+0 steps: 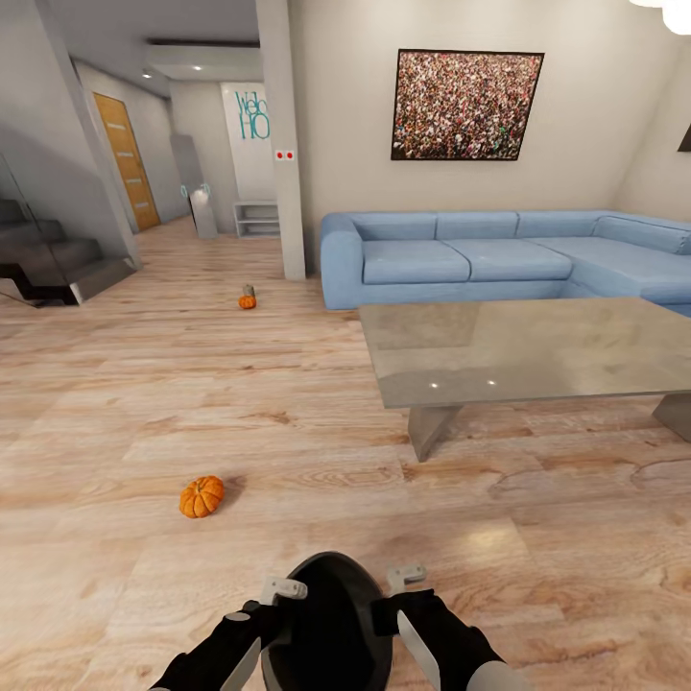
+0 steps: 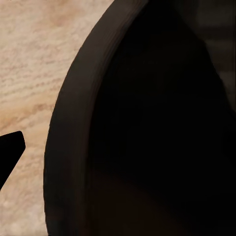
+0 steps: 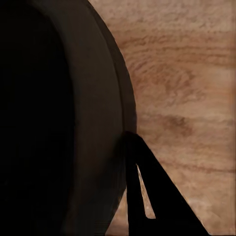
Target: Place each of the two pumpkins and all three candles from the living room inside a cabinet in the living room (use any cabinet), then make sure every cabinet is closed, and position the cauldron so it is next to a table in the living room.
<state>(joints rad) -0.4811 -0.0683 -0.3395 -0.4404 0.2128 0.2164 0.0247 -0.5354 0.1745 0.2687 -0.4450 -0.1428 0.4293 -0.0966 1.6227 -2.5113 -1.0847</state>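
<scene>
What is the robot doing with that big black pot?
The robot has both arms around a black cauldron, one pincer on each side of its rim: left pincer, right pincer. It faces a living room with a grey table and a blue sofa. Two pumpkins lie on the wooden floor, one near, one farther off with a small grey candle right by it.

We see a pale wood floor (image 1: pixel 317 403) running back to a blue corner sofa (image 1: pixel 499 254) under a framed picture (image 1: pixel 467 104). A white pillar (image 1: pixel 281 134) stands by the sofa's end, a white shelf bench (image 1: pixel 257 218) and an orange door (image 1: pixel 127 158) beyond, dark stairs (image 1: pixel 48 259) opposite.
</scene>
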